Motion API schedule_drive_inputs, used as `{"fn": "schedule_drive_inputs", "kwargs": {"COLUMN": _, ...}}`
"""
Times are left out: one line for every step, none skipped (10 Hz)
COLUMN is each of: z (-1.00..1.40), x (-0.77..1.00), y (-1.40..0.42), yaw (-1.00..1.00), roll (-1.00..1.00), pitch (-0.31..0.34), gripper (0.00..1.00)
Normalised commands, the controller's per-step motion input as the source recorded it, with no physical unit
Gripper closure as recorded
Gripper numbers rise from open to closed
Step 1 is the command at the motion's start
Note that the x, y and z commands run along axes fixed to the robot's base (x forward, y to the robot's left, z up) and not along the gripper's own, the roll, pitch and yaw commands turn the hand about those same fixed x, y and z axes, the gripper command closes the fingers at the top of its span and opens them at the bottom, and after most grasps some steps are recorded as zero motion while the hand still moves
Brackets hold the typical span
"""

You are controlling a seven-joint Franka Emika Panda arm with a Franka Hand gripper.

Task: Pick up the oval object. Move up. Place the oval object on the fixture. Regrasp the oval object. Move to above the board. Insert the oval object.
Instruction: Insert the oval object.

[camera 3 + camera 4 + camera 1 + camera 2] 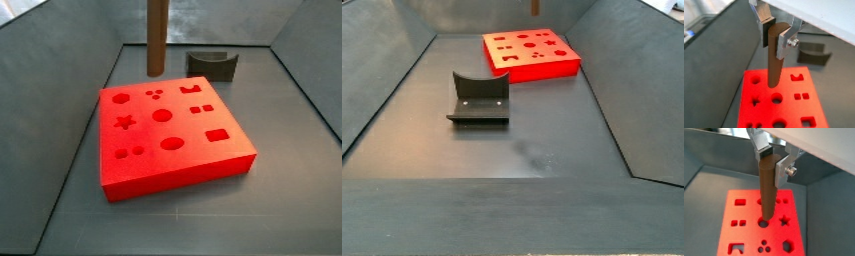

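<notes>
Peg (pixel 774 60) hangs upright, long brown rod, top end pinched between the claw (pixel 775 31) fingers (pixel 785 42), silver plates pressing it on both sides; same grip shows in a wrist view (pixel 773 159) with peg (pixel 766 188) pointing straight down. Lower tip is over the board (pixel 784 102), above a hole in its top face; in a wrist view the tip lines up over a round hole on the board (pixel 751 228). Can't tell from the wrist views if the tip touches the board. In a side view the peg (pixel 156 38) hangs above the far edge of the board (pixel 174 140), tip apparently clear of the red top; claw itself out of frame there. Fixture (pixel 213 65) sits on the desk (pixel 287 130) just behind the board, apart from it, notch up. In a side view the fixture (pixel 478 98) is nearer the camera, board (pixel 532 55) farther back, only a sliver of peg (pixel 535 6) at the top edge. Fixture (pixel 812 52) also visible beyond the board in a wrist view.
</notes>
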Motion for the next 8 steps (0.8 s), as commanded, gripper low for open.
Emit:
{"fn": "schedule_drive_inputs", "kwargs": {"z": -0.36, "x": 0.00, "y": -0.02, "yaw": -1.00, "roll": 0.00, "pitch": 0.000, "gripper": 1.00}}
{"fn": "schedule_drive_inputs", "kwargs": {"z": -0.36, "x": 0.00, "y": -0.05, "yaw": -1.00, "roll": 0.00, "pitch": 0.000, "gripper": 1.00}}
{"fn": "schedule_drive_inputs", "kwargs": {"z": -0.36, "x": 0.00, "y": -0.22, "yaw": -0.96, "roll": 0.00, "pitch": -0.054, "gripper": 1.00}}
{"fn": "schedule_drive_inputs", "kwargs": {"z": -0.38, "x": 0.00, "y": -0.43, "yaw": -0.81, "roll": 0.00, "pitch": -0.121, "gripper": 1.00}}
{"fn": "schedule_drive_inputs", "kwargs": {"z": -0.49, "x": 0.00, "y": -0.58, "yaw": -0.69, "roll": 0.02, "pitch": -0.144, "gripper": 1.00}}
{"fn": "schedule_drive_inputs", "kwargs": {"z": -0.53, "x": 0.09, "y": -0.62, "yaw": -0.56, "roll": 0.03, "pitch": -0.144, "gripper": 1.00}}
{"fn": "schedule_drive_inputs", "kwargs": {"z": -0.58, "x": 0.13, "y": -0.64, "yaw": -0.53, "roll": 0.04, "pitch": -0.136, "gripper": 1.00}}
{"fn": "schedule_drive_inputs", "kwargs": {"z": -0.58, "x": 0.16, "y": -0.65, "yaw": -0.51, "roll": 0.05, "pitch": -0.129, "gripper": 1.00}}
